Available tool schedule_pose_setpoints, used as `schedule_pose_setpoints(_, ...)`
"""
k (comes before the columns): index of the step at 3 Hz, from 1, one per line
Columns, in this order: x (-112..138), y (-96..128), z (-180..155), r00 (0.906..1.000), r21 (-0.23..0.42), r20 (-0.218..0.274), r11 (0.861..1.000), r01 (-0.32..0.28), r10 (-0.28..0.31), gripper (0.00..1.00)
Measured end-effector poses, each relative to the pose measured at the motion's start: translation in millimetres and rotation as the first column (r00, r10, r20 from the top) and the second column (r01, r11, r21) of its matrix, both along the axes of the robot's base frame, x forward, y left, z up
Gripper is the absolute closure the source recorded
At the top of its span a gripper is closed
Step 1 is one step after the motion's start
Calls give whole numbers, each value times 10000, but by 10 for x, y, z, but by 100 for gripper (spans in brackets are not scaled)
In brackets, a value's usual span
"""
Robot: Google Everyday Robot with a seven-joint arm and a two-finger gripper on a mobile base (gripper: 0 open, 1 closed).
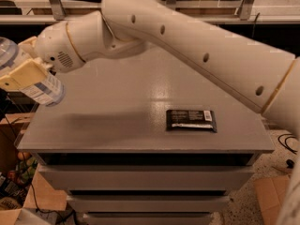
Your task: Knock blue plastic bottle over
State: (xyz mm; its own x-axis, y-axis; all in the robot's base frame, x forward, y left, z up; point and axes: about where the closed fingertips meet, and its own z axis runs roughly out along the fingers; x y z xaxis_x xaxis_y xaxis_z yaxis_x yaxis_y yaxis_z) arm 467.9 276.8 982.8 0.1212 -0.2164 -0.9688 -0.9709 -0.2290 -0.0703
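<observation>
The blue plastic bottle is clear with a pale blue-and-white label. It leans steeply to the left at the table's far left edge, and its cap end runs out of view. My gripper is at the left edge of the camera view, shut on the bottle, with one tan finger across its front and the other behind it. The bottle's base hangs just over the left rim of the grey table.
A black wrapped bar lies flat on the table's right front. My arm crosses the back of the table and hides what is behind it. Cardboard boxes stand on the floor at both sides. A counter runs behind.
</observation>
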Motion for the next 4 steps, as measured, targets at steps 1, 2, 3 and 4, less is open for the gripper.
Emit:
schedule_pose_setpoints(1, 109, 35, 143, 9969, -1773, 767, 9837, 296, -162, 100)
schedule_pose_setpoints(2, 220, 12, 22, 9973, -2337, 414, 9699, 681, -601, 100)
schedule_pose_setpoints(3, 218, 7, 30, 9973, -2321, 412, 9703, 686, -606, 100)
schedule_pose_setpoints(4, 249, -79, 57, 9944, -2494, 675, 9637, 957, -813, 100)
